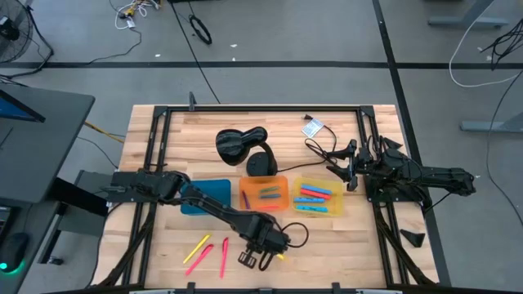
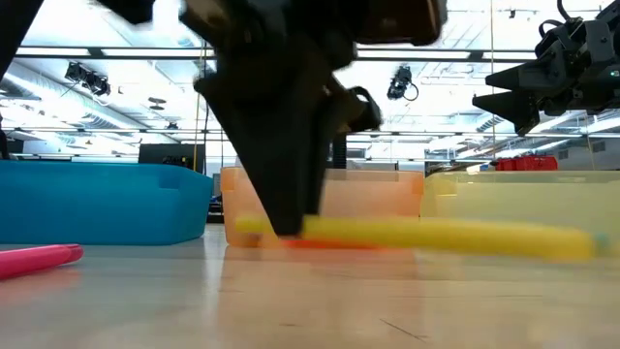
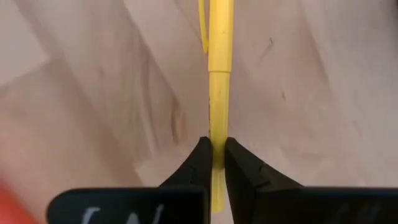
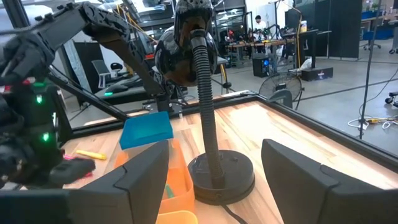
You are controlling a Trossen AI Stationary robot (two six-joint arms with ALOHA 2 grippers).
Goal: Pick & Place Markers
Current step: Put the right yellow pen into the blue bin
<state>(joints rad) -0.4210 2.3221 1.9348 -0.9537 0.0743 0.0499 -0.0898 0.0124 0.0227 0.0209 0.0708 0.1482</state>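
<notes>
Left gripper [image 3: 212, 158] is clamped near one end of a yellow marker [image 3: 219, 93] at the table's six o'clock; the off-centre hold risks pivoting or slipping on lifting, while right gripper [image 4: 214, 163] waits with jaws apart at three o'clock.

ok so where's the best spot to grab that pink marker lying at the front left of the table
Probably mid-barrel, from straight above. The pink marker lies flat on the table, so only its long sides are free; jaws set across its width would pinch it there. The second yellow marker lies apart beside it, leaving room. The left gripper is already shut on a yellow marker.
</notes>
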